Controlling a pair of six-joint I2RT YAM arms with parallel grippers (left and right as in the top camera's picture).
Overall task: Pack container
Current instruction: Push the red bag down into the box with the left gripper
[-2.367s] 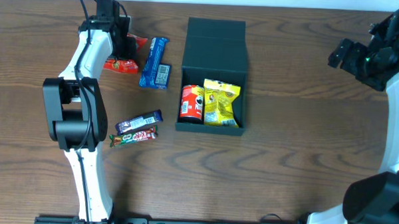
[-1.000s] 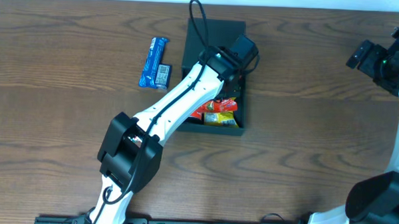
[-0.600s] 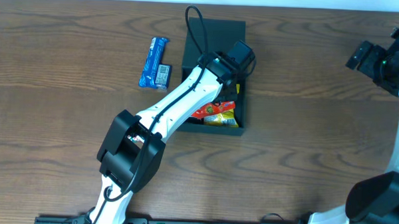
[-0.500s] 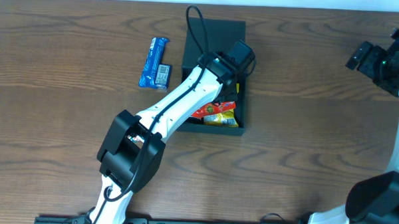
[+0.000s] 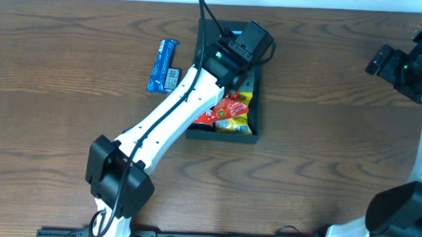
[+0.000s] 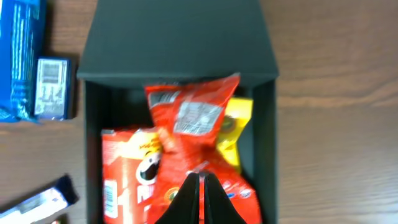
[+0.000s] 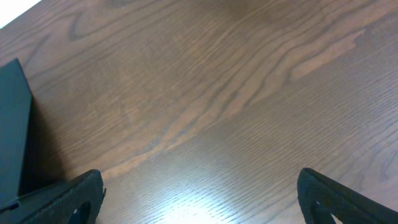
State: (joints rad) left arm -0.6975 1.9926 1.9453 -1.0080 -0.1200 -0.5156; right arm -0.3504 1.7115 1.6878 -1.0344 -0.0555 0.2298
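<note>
In the overhead view my left arm (image 5: 169, 120) lies across the container (image 5: 221, 137). It covers the container's left side and much of the lid, and it hides my fingers.

The left wrist view cuts off the container's near end. There my left gripper (image 6: 200, 182) has its fingers pressed together with no gap, well above the red snack packet (image 6: 189, 118) inside the container. They do not pinch the wrapper.

That packet hides most of the yellow packet (image 6: 239, 121) and part of the red crisp tube (image 6: 121, 183). A blue bar (image 6: 25, 56) lies outside the container's left wall.

The container's long axis runs far to near, with the lid flap laid open at the far end and the tray toward me.

My right gripper (image 7: 199, 193) is well to the container's right, with its jaws wide apart and nothing between them.
</note>
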